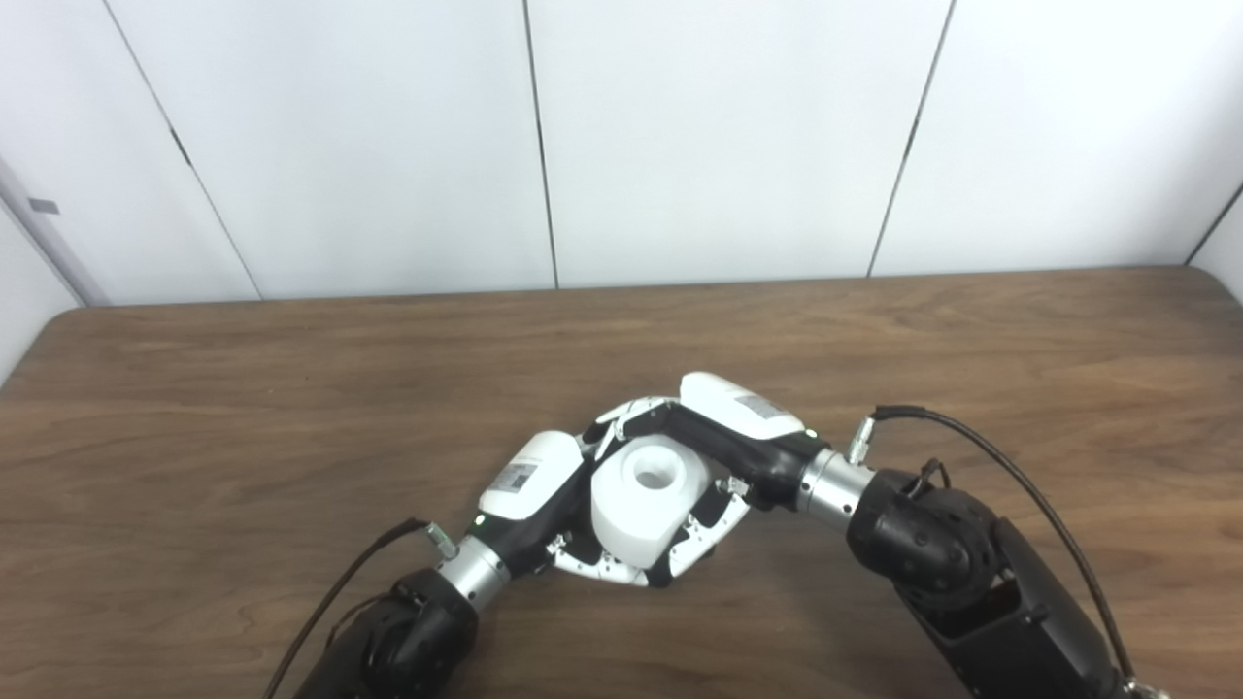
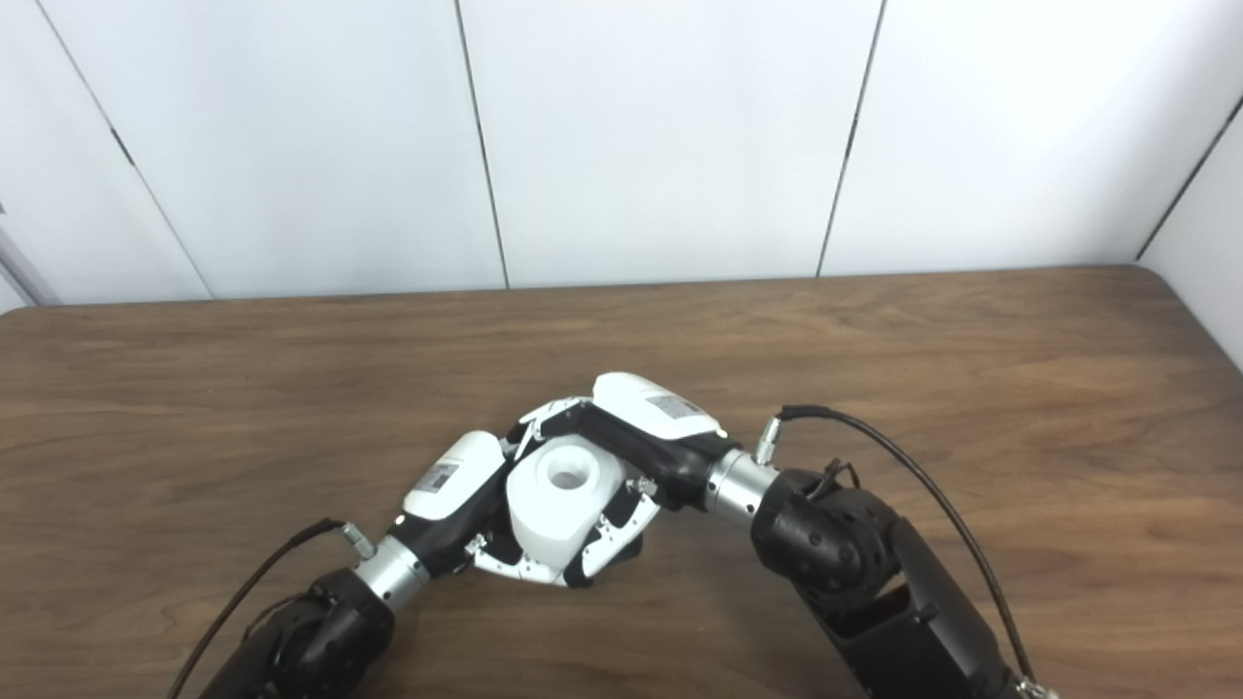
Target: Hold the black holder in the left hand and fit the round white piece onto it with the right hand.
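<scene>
The round white piece [image 1: 646, 500], a thick cylinder with a hole in its top, sits between both hands just above the table's near middle. My left hand [image 1: 539, 485] comes in from the lower left, its fingers [image 1: 592, 568] curled under and around the piece's base. There only a dark sliver of the black holder [image 1: 677, 575] shows; the rest is hidden by the white piece and the fingers. My right hand [image 1: 728, 427] reaches over from the right, its fingers [image 1: 621, 419] wrapped around the far side and its thumb on the near right side of the white piece [image 2: 558, 495].
The brown wooden table [image 1: 291, 388] stretches to both sides and back to a white panelled wall [image 1: 719, 146]. Black cables [image 1: 1010, 476] loop off both wrists. The table's right rear corner [image 2: 1165, 277] is in view.
</scene>
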Robot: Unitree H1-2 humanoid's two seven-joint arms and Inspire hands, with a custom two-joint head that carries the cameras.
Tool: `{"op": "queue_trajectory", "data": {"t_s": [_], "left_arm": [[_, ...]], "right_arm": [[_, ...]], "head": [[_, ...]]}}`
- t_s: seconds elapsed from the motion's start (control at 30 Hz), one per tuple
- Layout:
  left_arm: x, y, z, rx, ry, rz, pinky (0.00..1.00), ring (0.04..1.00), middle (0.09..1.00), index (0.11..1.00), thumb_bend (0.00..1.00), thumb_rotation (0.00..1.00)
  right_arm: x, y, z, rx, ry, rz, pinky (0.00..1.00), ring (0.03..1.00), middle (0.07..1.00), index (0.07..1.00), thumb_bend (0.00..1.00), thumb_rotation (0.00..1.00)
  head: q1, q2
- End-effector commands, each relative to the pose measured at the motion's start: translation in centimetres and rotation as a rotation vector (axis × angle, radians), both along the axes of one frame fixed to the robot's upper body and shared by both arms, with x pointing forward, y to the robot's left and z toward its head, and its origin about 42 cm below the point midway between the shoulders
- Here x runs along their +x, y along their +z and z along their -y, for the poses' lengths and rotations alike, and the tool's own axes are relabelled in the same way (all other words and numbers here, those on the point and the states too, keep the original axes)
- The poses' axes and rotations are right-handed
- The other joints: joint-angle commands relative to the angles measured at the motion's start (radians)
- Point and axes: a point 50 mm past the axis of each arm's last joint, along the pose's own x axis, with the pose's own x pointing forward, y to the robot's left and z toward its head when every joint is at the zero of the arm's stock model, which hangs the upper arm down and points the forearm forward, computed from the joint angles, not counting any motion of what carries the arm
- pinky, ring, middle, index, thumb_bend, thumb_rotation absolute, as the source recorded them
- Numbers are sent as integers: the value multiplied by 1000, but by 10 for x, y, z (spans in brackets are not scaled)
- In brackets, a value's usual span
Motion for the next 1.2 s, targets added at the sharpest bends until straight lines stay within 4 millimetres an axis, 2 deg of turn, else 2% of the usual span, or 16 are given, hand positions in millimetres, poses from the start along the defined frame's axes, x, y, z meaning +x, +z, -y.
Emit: {"op": "queue_trajectory", "data": {"t_s": [0.0, 0.5, 1.17], "left_arm": [[-15, -30, -6, 101, 6, -141, 801, 899, 864, 480, 523, 54], [-18, -28, -5, 112, 4, -157, 820, 907, 883, 480, 523, 53], [-20, -27, -6, 101, 4, -166, 822, 907, 878, 480, 523, 54]], "right_arm": [[2, 8, 5, -15, 22, 32, 705, 833, 795, 481, 523, 129], [0, 8, 15, -54, 34, 29, 696, 820, 794, 482, 523, 129], [-1, -12, 1, -52, 30, -6, 698, 820, 793, 482, 523, 130]], "head": [[-1, 2], [0, 15], [4, 23]]}}
